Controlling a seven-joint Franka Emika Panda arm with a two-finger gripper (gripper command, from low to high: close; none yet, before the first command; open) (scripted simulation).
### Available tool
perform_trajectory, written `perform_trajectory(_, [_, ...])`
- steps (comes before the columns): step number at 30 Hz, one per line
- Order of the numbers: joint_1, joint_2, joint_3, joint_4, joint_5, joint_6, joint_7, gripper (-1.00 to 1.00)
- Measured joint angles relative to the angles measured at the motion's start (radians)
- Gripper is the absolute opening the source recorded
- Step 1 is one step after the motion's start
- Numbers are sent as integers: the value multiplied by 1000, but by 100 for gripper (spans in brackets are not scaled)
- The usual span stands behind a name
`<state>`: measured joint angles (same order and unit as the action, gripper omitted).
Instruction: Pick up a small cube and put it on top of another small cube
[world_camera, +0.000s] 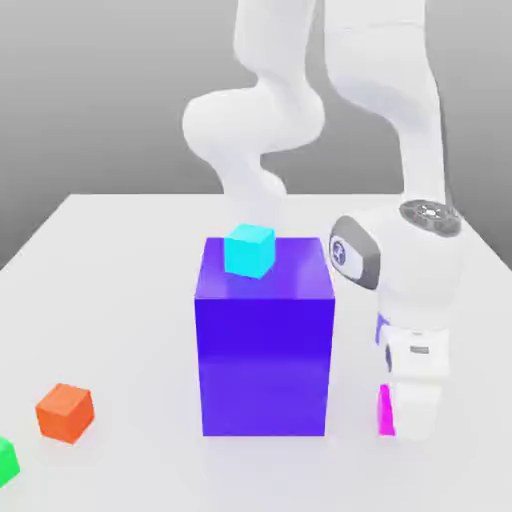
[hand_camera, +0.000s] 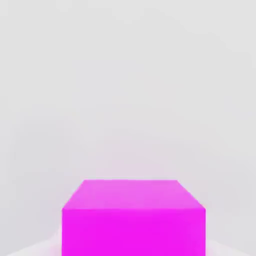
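You've got a big glossy blue-purple block (world_camera: 264, 360) mid-table, a small cyan cube (world_camera: 248, 250) sitting on top of it, and a small orange cube (world_camera: 65, 412) plus a green cube (world_camera: 6, 461) off toward the exterior view's left of that block.

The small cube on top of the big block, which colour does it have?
Cyan: the small cube sits on the blue-purple block, seen best in the exterior view.

Ext. cam faces table (world_camera: 120, 260) from slightly above; hand cam sits close over magenta cube (hand_camera: 134, 220), shared w/ ext. (world_camera: 384, 410).
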<state>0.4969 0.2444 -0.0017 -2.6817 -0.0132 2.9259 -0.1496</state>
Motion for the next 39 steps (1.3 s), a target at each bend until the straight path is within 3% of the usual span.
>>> perform_trajectory(3, [0,-104,8,-20,7,-87,-10,-100])
perform_trajectory(6, [25,-141,34,17,-56,-195,-98,-100])
perform_trajectory(18, [-49,8,-86,367,-419,-570,-513,-100])
perform_trajectory(39, [-610,90,-375,454,186,-458,-460,-100])
